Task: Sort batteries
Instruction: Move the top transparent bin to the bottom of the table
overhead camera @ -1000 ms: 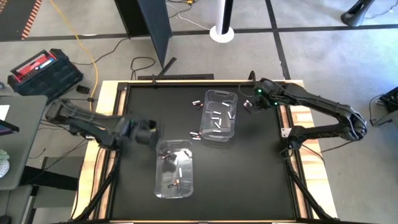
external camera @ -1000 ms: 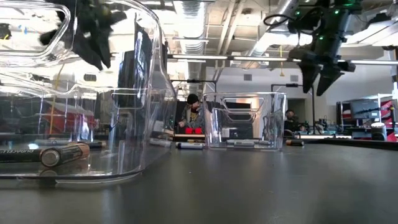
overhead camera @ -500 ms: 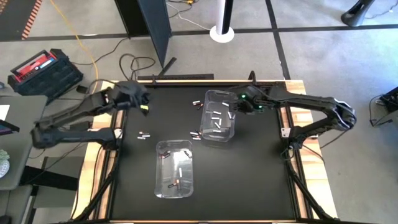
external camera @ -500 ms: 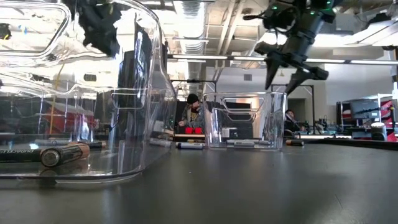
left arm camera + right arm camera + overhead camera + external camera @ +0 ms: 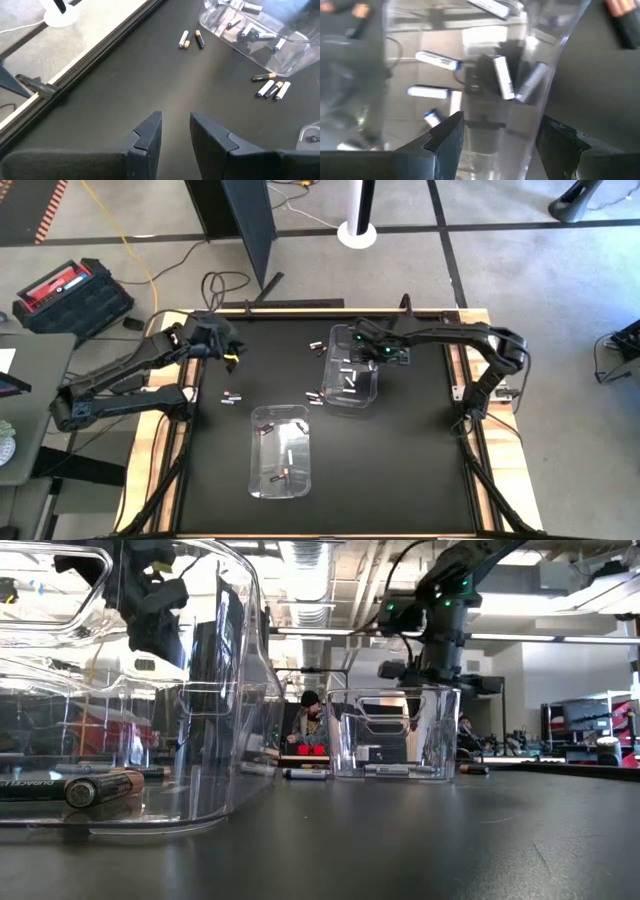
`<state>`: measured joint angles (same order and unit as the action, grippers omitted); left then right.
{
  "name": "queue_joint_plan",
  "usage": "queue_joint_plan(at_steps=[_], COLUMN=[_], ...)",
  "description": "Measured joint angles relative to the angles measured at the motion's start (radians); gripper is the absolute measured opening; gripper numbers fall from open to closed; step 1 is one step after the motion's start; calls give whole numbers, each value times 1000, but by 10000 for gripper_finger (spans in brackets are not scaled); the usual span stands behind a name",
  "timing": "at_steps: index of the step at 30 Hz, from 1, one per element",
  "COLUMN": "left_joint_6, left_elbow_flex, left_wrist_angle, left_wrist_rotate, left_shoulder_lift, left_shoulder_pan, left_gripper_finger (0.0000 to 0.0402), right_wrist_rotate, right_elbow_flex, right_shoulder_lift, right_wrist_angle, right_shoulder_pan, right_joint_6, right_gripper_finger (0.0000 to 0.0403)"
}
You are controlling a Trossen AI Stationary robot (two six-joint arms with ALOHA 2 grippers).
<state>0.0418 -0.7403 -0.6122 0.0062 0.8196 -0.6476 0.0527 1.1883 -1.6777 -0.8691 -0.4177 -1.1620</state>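
From above you see the right gripper (image 5: 368,352) over the far clear bin (image 5: 352,367); its wrist view shows you the white batteries (image 5: 503,77) inside, seen between its fingers, which are wide apart and hold nothing. The left gripper (image 5: 175,131) hovers at the table's far left corner, fingers a little apart, empty. More batteries (image 5: 232,395) lie loose on the mat.

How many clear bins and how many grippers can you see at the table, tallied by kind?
clear bins: 2
grippers, left gripper and right gripper: 2
total: 4
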Motion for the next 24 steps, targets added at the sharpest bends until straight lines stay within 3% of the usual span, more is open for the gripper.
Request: queue_joint_plan(at_steps=[9,13,18,24], left_joint_6=[27,30,49,67], left_elbow_flex=[0,0,0,0], left_wrist_angle=[4,30,45,45], left_wrist_rotate=[0,0,0,-1], left_shoulder_lift=[0,0,0,0], left_shoulder_pan=[0,0,0,-16], left_gripper_finger=[98,98,98,98], right_wrist_rotate=[-16,-33,-59,-48], right_elbow_flex=[47,47,47,47], right_shoulder_lift=[-22,-70,-133,-143], right_wrist_angle=[-85,-101,-80,-77], right_shoulder_pan=[-8,-5,15,25], right_joint_6=[-11,-16,-16,-27], right_gripper_finger=[246,226,168,52])
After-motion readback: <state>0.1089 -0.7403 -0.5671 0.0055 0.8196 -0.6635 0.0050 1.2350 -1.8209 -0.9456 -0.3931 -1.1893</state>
